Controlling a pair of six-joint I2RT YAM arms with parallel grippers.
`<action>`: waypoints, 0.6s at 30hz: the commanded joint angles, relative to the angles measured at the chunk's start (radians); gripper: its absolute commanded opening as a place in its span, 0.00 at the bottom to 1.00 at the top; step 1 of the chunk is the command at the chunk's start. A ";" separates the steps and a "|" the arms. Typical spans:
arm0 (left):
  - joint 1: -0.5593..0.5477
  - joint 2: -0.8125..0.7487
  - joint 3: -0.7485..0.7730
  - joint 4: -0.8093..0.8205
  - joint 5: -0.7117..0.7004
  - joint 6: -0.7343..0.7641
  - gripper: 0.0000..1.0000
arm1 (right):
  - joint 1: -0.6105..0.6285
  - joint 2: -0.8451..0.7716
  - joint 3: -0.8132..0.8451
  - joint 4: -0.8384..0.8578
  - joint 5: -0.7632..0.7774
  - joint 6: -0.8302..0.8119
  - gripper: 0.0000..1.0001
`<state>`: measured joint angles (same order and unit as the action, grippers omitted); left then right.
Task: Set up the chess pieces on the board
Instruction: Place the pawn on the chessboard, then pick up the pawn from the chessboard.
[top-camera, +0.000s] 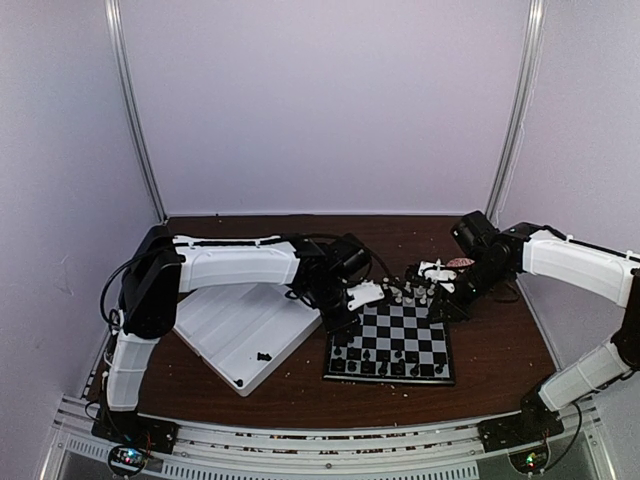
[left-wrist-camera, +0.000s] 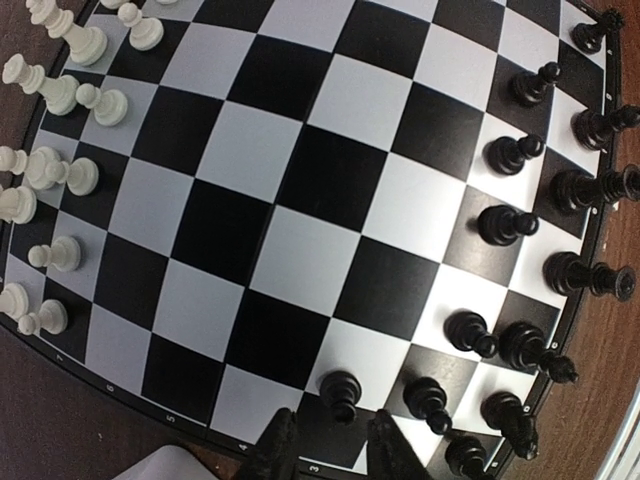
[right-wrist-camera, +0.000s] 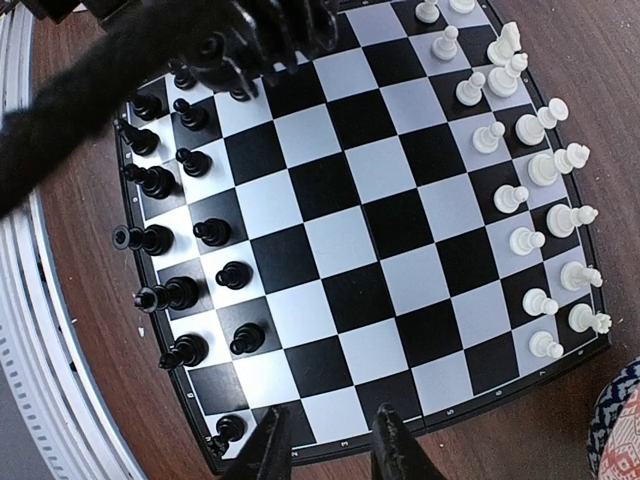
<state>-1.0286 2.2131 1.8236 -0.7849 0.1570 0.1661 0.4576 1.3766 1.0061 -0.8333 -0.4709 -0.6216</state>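
- Border of the board (left-wrist-camera: 300, 190), left wrist view: tiny pale characters (left-wrist-camera: 243, 447) along the near edge, apparently digits, too small to read surely.
- Right wrist view: same border marks, illegible.

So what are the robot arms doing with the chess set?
They're setting up a chess game. White pieces line one edge of the board, and most black pieces line the opposite edge. The left gripper hangs open beside a black pawn standing there. The right gripper is open too, holding nothing. A few more lie in the white tray.
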 joint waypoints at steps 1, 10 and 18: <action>-0.004 -0.061 0.012 0.028 -0.006 -0.004 0.25 | -0.003 -0.004 0.035 -0.011 -0.004 -0.003 0.29; 0.142 -0.381 -0.281 0.247 -0.109 -0.282 0.31 | 0.118 0.129 0.181 -0.028 -0.011 -0.006 0.32; 0.258 -0.649 -0.573 0.426 -0.228 -0.469 0.34 | 0.273 0.380 0.402 -0.065 0.035 0.026 0.37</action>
<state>-0.7910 1.6417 1.3647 -0.4984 -0.0063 -0.1612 0.6640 1.6581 1.3144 -0.8646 -0.4664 -0.6201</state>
